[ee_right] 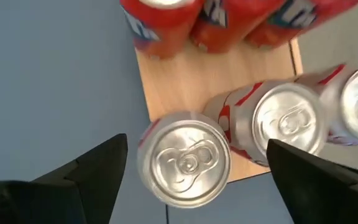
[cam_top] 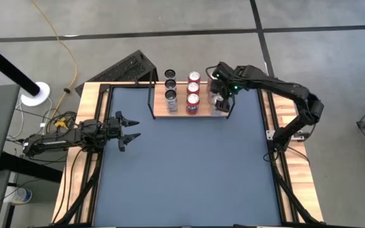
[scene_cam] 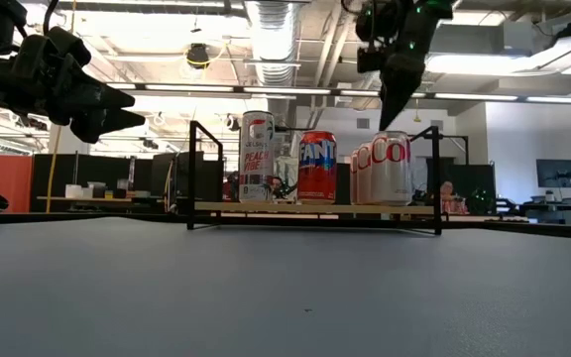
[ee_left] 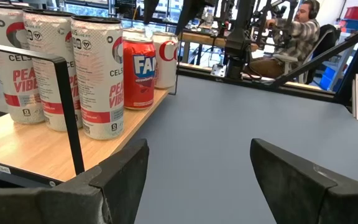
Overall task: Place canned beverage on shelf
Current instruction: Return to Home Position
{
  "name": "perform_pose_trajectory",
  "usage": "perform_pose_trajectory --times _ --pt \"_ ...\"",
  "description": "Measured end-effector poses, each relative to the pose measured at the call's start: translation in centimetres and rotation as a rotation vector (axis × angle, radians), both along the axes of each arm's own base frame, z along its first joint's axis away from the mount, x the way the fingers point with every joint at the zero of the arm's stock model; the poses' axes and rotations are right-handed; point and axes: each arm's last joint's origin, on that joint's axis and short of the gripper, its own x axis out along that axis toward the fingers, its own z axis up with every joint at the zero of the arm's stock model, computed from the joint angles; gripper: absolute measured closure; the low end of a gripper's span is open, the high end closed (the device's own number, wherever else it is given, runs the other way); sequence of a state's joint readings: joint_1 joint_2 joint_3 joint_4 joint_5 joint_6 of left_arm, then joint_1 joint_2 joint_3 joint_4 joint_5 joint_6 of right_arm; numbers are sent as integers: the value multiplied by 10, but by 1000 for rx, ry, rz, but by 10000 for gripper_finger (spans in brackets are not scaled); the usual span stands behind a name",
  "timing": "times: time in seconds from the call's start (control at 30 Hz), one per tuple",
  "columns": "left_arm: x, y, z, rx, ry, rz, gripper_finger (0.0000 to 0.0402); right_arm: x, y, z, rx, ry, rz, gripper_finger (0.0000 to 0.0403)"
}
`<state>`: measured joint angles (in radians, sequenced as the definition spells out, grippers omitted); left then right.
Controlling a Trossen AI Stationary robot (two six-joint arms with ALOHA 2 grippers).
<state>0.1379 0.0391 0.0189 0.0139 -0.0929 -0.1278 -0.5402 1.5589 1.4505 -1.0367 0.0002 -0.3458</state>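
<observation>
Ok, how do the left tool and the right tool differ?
The left tool hovers over the table's left side, clear of the shelf; the right tool hangs above the silver cans at the shelf's right end. The left tool points level across the table; the right tool points down. Both are open and empty.

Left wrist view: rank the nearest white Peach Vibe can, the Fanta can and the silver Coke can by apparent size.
1. nearest white can
2. Fanta can
3. silver Coke can
This is apparent size only. Each stands farther from the camera than the one before, so true sizes are unsure.
</observation>
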Motion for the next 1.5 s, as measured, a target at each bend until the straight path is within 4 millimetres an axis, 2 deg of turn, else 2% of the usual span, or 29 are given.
perform_pose_trajectory --times 0.37,0.5,0.6,0.77,0.9,1.07,1.33,1.5 --pt "0 0 0 0 0 0 132 7 22 53 -14 -92 42 31" --pt "0 0 0 0 0 0 132 -4 41 58 106 -93 47 31" --pt "0 0 0 0 0 0 132 -16 58 59 133 -120 34 31" --pt "0 0 0 0 0 0 132 -35 95 56 115 -306 91 31" --pt "0 0 0 0 0 0 132 -56 123 37 112 -475 175 31" --pt "0 0 0 0 0 0 132 -81 145 -7 77 -827 273 31" --pt "0 0 0 0 0 0 132 -119 142 -78 -23 -1179 265 39" --pt "0 0 0 0 0 0 132 -138 139 -115 -38 -1328 238 95"
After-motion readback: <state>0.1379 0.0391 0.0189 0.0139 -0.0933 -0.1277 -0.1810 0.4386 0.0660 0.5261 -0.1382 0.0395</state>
